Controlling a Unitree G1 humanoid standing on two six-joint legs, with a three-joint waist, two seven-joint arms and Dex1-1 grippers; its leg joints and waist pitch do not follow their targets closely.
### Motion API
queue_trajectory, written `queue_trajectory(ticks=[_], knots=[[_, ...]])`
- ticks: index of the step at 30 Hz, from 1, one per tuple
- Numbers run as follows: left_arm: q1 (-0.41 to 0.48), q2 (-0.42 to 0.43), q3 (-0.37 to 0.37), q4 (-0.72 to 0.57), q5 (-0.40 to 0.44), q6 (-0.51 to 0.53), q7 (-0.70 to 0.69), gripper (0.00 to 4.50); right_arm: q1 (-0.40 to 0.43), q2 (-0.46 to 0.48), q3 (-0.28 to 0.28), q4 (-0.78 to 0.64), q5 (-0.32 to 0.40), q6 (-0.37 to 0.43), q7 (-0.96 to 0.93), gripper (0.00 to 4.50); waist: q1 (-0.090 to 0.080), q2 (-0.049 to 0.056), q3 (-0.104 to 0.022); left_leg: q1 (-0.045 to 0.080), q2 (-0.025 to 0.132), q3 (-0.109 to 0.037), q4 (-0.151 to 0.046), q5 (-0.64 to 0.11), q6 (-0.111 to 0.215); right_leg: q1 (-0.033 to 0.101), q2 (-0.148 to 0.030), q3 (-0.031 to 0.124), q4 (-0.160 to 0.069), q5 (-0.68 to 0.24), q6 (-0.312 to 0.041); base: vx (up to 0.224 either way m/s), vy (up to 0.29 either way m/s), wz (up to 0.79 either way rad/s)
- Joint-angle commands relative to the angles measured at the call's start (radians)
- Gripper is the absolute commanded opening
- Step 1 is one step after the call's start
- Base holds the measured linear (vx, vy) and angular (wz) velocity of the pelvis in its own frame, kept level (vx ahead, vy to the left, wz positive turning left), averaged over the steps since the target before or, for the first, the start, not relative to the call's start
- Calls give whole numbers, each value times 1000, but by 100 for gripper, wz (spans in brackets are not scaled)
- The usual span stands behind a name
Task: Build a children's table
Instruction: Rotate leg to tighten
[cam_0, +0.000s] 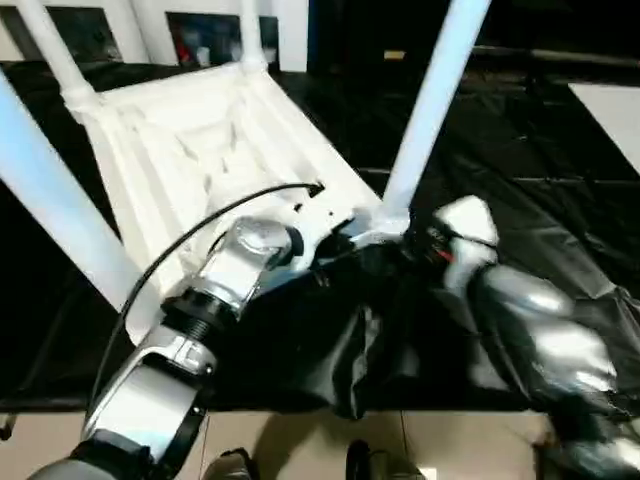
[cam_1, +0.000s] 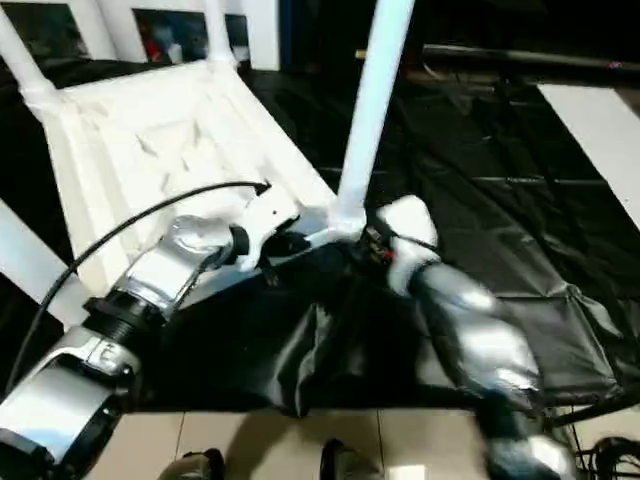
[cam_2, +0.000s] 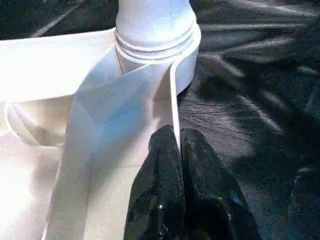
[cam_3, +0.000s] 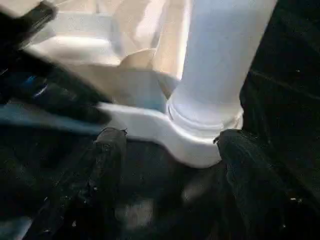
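Observation:
The white table top lies upside down on a black sheet with its ribbed underside showing. Legs stand in its corner sockets: a near right leg, a near left leg and two far ones. My left gripper is shut on the thin rim of the top, just beside the near right corner socket. My right gripper is open. Its fingers stand on either side of that same corner socket, below the leg.
The black plastic sheet lies wrinkled under the table, with a bunched fold at the near edge. Beige floor tiles run along the front. A white panel lies at the back right. A black cable arcs over my left forearm.

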Motion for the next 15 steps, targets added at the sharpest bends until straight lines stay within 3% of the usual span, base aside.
queue_trajectory(ticks=[1,3,4,7,8,10,12,13,15], knots=[[25,1,5,1,-4,-32,6,0,21,-29,-13,-51,30,17,55,316,4,-8,-70,2,13,1,-50,-132,117,71,-59,35,-47,-159,-221,0,0,0],[33,-6,28,-23,-32,-40,-4,0,41,-58,-26,-71,48,25,83,316,2,-6,-68,3,13,0,-51,-160,112,67,-61,34,-52,-217,-217,0,0,0],[38,-9,39,-43,-49,-25,-16,27,45,-65,-32,-73,49,24,83,317,1,-7,-67,4,13,2,-51,-171,110,66,-60,34,-55,-239,-214,0,0,0],[53,-7,53,-102,-83,7,-48,47,43,-63,-47,-81,58,42,73,318,-2,-8,-67,2,13,1,-52,-169,96,65,-63,35,-57,-283,-206,0,0,0],[59,-6,59,-125,-95,22,-56,47,40,-58,-50,-87,66,50,72,318,0,-5,-70,6,14,2,-51,-161,98,63,-61,36,-55,-265,-211,0,0,0],[68,-6,76,-175,-120,50,-60,66,35,-48,-47,-94,75,58,72,318,1,-3,-72,3,17,2,-49,-123,109,65,-60,35,-45,-190,-232,0,0,0],[78,-5,96,-242,-151,91,-65,95,26,-36,-42,-95,82,60,63,318,2,-2,-79,2,20,3,-42,-48,136,67,-58,36,-24,-46,-273,0,0,0],[83,-4,103,-272,-164,108,-70,95,21,-30,-40,-94,85,62,57,318,2,-6,-78,-2,17,5,-39,-23,153,68,-56,36,-19,0,-285,0,0,0],[104,3,110,-356,-197,175,-84,111,3,-16,-32,-84,93,68,59,318,3,-8,-74,-4,16,9,-37,-28,164,67,-57,36,-19,-4,-288,0,0,0]])
